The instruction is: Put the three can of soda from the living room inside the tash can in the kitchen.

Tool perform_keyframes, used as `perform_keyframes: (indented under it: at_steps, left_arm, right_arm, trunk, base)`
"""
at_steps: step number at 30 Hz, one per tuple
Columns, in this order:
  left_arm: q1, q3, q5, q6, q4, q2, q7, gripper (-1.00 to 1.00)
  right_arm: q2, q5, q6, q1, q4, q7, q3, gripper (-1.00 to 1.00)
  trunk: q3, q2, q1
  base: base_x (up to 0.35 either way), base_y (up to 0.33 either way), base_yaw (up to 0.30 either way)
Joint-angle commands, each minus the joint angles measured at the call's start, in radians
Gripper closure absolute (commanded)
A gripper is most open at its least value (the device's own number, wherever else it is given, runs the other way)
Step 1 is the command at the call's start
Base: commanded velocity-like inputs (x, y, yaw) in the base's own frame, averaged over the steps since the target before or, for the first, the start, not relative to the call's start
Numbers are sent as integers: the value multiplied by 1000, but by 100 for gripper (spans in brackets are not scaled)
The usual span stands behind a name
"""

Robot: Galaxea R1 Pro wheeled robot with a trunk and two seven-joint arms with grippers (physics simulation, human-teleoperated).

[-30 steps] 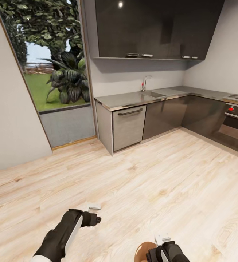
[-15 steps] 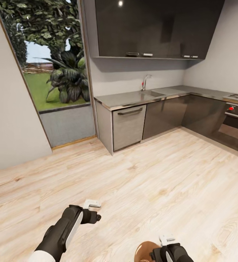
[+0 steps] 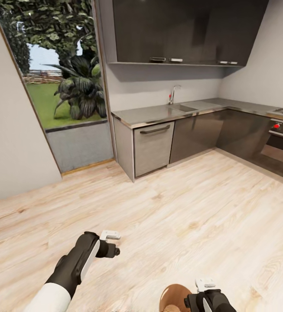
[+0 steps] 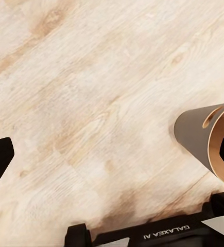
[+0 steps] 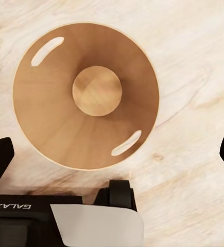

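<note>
Trash can (image 5: 86,95): seen empty inside; no soda can delivered.
Left gripper (image 3: 111,242): opened wide, nothing held.
Right gripper (image 3: 205,289): opened wide, nothing held.
Remaining: all three cans judged undone.

The head view looks from high up, forward and down across the wooden floor (image 3: 180,208) toward the kitchen counter (image 3: 167,113) at upper centre and the window (image 3: 59,78) at upper left. The right wrist view faces straight down, close over the tash can (image 5: 86,95), seeing into its open mouth. The left wrist view also faces down at the floor, catching the tash can's side at its right edge. All three share that bin, at the head view's bottom edge.
</note>
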Motion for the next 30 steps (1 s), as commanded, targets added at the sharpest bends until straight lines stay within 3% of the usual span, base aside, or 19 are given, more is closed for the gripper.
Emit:
perform_keyframes:
  at_steps: [1, 14, 30]
  left_arm:
    - [-2, 0, 0, 2, 2, -1, 0, -100]
    - [-10, 0, 2, 10, 7, -5, 2, -100]
    - [-10, -1, 2, 16, -4, -5, 1, -100]
  right_arm:
    - [-1, 0, 0, 0, 0, 0, -1, -100]
    - [-20, -2, -2, -7, 0, 0, -5, -100]
    - [-12, 8, 7, -44, -8, 4, 3, -100]
  trunk:
    - [-2, 0, 0]
    - [-23, 0, 0]
    - [-41, 0, 0]
  base:
    - [0, 0, 0]
    - [0, 0, 0]
    - [0, 0, 4]
